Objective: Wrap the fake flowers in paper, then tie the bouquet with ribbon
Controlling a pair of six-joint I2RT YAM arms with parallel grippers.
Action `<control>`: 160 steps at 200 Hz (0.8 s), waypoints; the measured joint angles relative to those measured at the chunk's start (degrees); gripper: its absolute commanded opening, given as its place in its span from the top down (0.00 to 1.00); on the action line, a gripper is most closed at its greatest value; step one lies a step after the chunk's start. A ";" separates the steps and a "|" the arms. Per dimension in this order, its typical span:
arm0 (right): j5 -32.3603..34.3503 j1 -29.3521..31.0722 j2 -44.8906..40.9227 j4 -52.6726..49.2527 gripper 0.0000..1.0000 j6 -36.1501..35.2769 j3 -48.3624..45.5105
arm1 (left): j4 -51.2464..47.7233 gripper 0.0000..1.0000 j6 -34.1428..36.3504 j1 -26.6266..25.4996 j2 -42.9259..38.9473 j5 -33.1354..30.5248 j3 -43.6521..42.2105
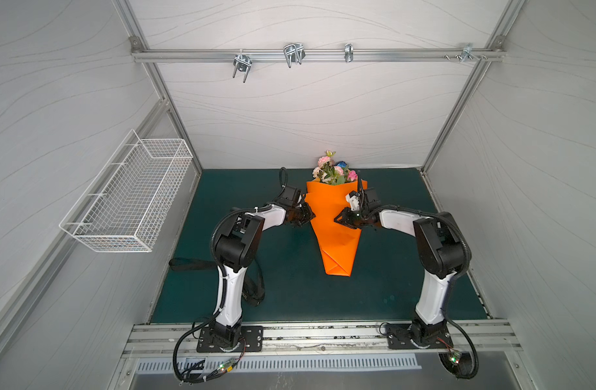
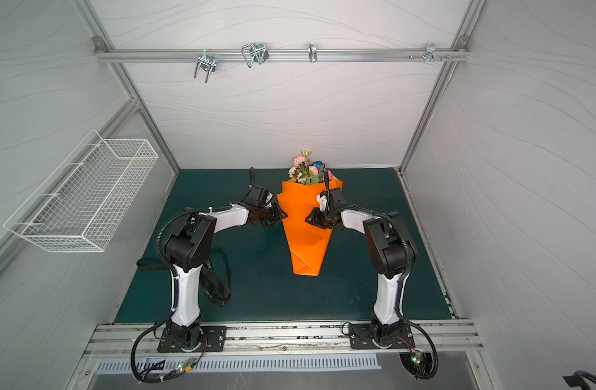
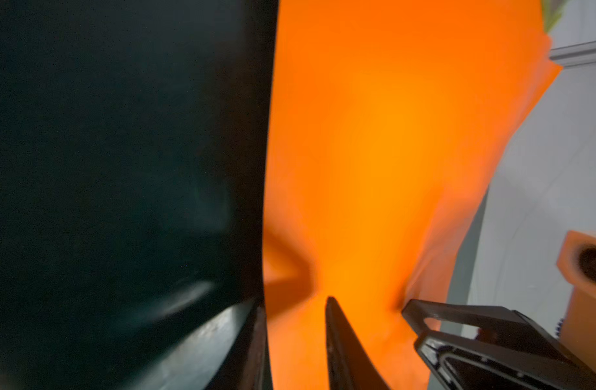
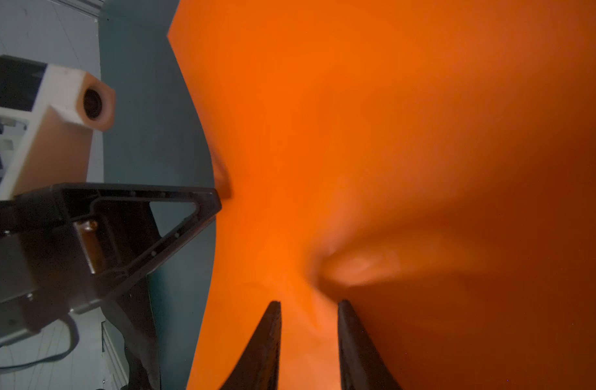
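Observation:
The bouquet of fake flowers (image 1: 332, 170) (image 2: 306, 168) lies at the back of the green mat, its pink, cream and blue blooms poking out of an orange wrapping paper cone (image 1: 330, 236) (image 2: 303, 243). My left gripper (image 1: 309, 216) (image 2: 282, 214) (image 3: 295, 302) is closing on the cone's left edge, with paper between its fingers. On the cone's right side, my right gripper (image 1: 338, 218) (image 2: 308, 218) (image 4: 310, 302) is part open over the paper. The stems are hidden inside the wrap.
A black ribbon (image 1: 252, 290) (image 2: 217, 287) with white lettering lies on the mat (image 1: 290, 287) under and beside the left arm. A white wire basket (image 1: 128, 196) hangs on the left wall. Metal hooks (image 1: 293, 54) hang from the back rail.

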 measured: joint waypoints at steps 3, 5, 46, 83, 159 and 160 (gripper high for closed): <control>-0.02 0.02 -0.02 0.00 0.69 0.02 0.00 | 0.00 0.91 0.39 0.07 0.15 0.24 0.17; 0.00 0.02 -0.07 0.00 0.69 0.00 0.00 | 0.07 0.93 0.13 0.11 0.33 0.28 0.28; 0.04 0.48 -2.99 -0.15 0.69 -0.04 -1.57 | 0.17 1.00 1.31 0.48 1.57 1.22 1.68; 0.52 2.29 -9.90 -0.35 0.68 -0.04 -5.86 | 0.11 1.00 2.47 0.55 1.60 1.31 2.05; 1.73 11.61 -19.21 0.07 0.68 0.44 -17.25 | 0.57 1.00 3.19 0.63 3.85 2.58 4.57; 1.73 11.76 -19.21 0.11 0.68 0.52 -17.49 | 0.57 1.00 3.19 0.63 3.89 2.58 4.61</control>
